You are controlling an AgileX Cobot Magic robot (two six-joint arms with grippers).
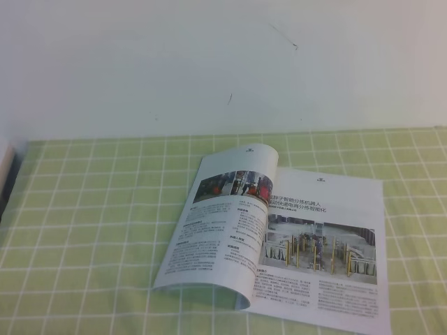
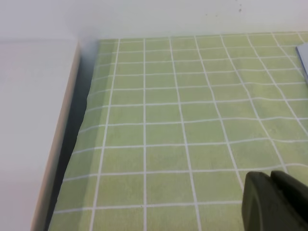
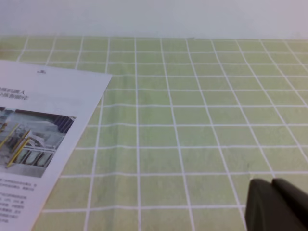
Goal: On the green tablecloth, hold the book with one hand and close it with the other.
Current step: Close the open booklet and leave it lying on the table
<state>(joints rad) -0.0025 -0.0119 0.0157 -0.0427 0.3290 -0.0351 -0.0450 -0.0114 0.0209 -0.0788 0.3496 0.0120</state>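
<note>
The book [image 1: 279,237] lies open on the green tablecloth [image 1: 84,209], right of centre, with white pages of photos and text facing up. Its left page curls upward, and its right page lies flat. Neither gripper shows in the exterior high view. In the left wrist view my left gripper [image 2: 273,202] is a dark block at the lower right, fingers together and empty over the cloth [image 2: 183,120]. A corner of the book [image 2: 304,55] shows far to its right. In the right wrist view my right gripper [image 3: 273,204] looks shut and empty, to the right of the book [image 3: 38,139].
A white wall [image 1: 209,56] rises behind the cloth. In the left wrist view a white ledge [image 2: 29,120] runs along the cloth's left edge, with a dark gap [image 2: 72,139] between them. Bare cloth [image 3: 192,120] lies between my right gripper and the book.
</note>
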